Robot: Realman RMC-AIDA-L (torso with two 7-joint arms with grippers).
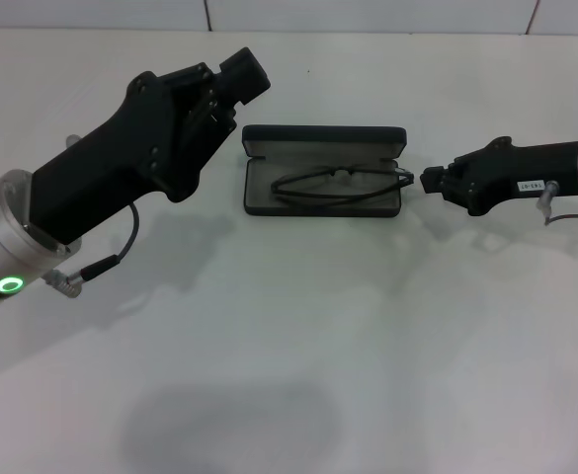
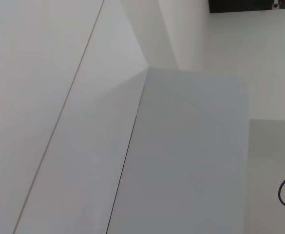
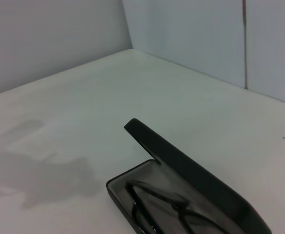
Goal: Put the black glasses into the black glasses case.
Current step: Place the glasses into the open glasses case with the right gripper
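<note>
Black glasses lying inside the open black glasses case.
Right gripper sits just beside the case's end (grip state unclear); left gripper hovers near its far corner, likewise unclear.

You are looking at what appears to be a plain lab or test room. A bare white bench fills the view. Along its far edge, from ten to two o'clock, stand smooth white wall panels split by thin dark seams, meeting at a corner in the right wrist view.
</note>
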